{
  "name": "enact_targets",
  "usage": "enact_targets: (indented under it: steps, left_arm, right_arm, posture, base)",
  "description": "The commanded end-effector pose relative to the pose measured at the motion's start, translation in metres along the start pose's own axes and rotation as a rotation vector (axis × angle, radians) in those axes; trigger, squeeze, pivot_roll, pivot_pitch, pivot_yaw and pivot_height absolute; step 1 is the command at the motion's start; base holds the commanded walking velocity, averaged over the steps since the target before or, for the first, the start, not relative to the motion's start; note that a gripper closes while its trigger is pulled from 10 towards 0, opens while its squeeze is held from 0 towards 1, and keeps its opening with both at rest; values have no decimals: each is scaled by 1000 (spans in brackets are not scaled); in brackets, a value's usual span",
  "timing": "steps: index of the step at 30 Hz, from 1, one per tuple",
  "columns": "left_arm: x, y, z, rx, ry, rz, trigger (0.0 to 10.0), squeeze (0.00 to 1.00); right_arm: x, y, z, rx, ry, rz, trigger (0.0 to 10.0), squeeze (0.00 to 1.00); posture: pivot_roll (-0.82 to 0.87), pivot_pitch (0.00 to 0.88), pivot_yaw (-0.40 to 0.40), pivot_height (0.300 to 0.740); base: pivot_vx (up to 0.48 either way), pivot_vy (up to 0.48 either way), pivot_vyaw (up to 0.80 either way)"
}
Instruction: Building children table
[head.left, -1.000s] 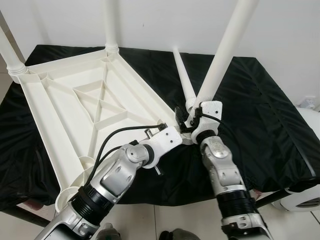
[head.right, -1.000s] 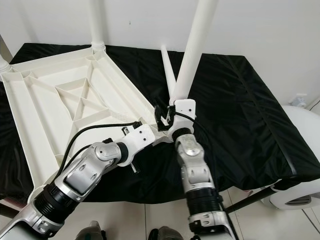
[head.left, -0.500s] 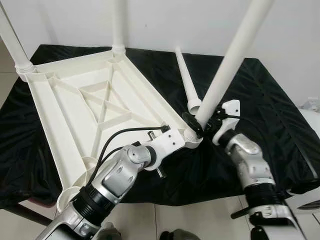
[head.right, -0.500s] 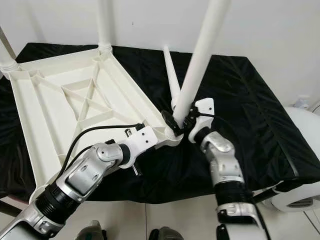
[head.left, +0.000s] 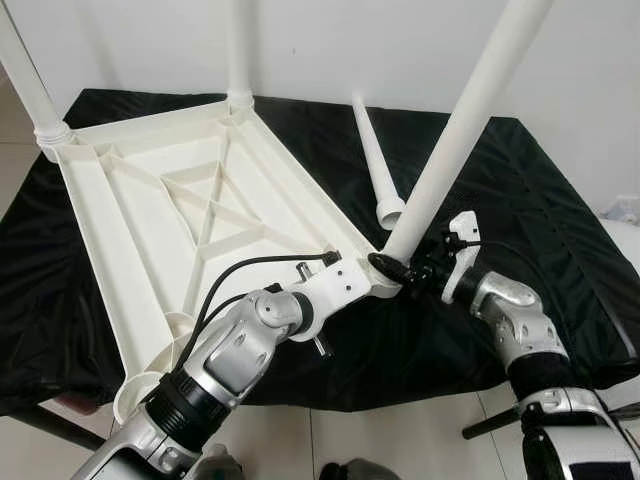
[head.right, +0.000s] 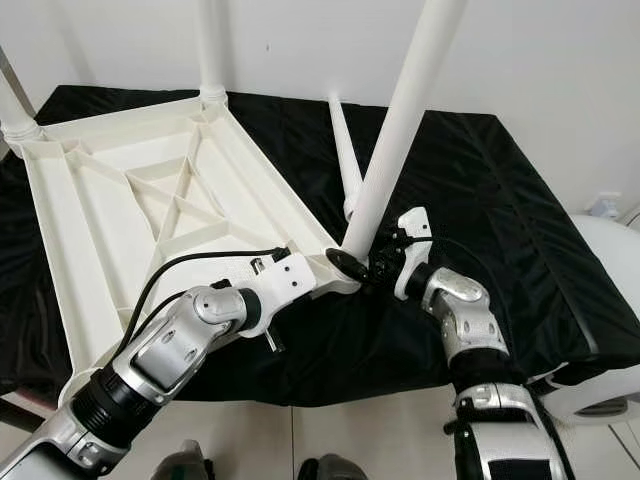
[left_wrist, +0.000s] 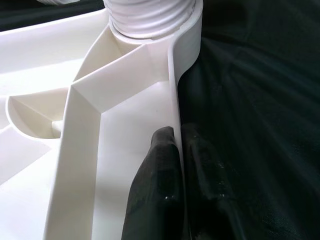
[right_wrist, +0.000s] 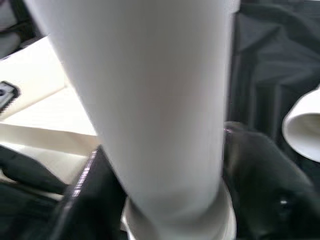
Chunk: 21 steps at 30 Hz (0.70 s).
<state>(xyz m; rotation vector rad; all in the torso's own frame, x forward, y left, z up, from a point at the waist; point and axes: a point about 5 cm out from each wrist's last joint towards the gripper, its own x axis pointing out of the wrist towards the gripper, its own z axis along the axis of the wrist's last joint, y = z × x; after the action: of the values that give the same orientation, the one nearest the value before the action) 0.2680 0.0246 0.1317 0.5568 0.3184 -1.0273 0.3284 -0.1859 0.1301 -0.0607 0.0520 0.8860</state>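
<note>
A white plastic tabletop (head.left: 130, 220) lies upside down on a black-clothed table. Two white legs stand in its far corners (head.left: 240, 50) (head.left: 25, 85). My left gripper (left_wrist: 176, 165) is shut on the tabletop's rim beside the near right corner socket (left_wrist: 150, 15), one finger (left_wrist: 155, 185) inside the rim and one outside. My right gripper (head.left: 405, 272) is shut on the base of a third white leg (head.left: 460, 130). That leg leans up to the right, its foot at that corner socket. Black fingers (right_wrist: 260, 185) flank the leg (right_wrist: 150, 100) in the right wrist view.
A loose white leg (head.left: 372, 160) lies on the black cloth (head.left: 540, 200) just behind the held leg. An open corner socket (head.left: 140, 390) overhangs the table's near left edge. A white rounded object (head.left: 625, 235) stands at the far right, and tiled floor lies below.
My right arm has swung out to the right and lower, gripping the leg from the side. The leg's base has come down to the corner socket. The left gripper has held still.
</note>
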Motion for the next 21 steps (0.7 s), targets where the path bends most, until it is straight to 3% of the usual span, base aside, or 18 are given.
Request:
enact_targets:
  steps: [1,11,12,21]
  left_arm:
    - [-1,-4,18,60,-73,-36,10000,0]
    - [-1,-4,18,53,-73,-35,10000,0]
    - [-1,-3,18,53,-73,-35,10000,0]
    - [-2,-3,18,52,-71,-33,10000,0]
  right_arm:
    - [-3,-4,1,-10,8,-7,0,0]
    - [-1,-10,8,-23,-12,20,0,0]
    - [-1,-9,7,-27,-11,11,10000,0]
    - [6,-3,4,-14,-43,-39,10000,0]
  posture:
    - [49,0,-86,740]
    - [47,0,-82,740]
    - [48,0,-81,740]
    - [45,0,-80,740]
  base:
    - [0,0,0]
    - [0,0,0]
    - [0,0,0]
    - [0,0,0]
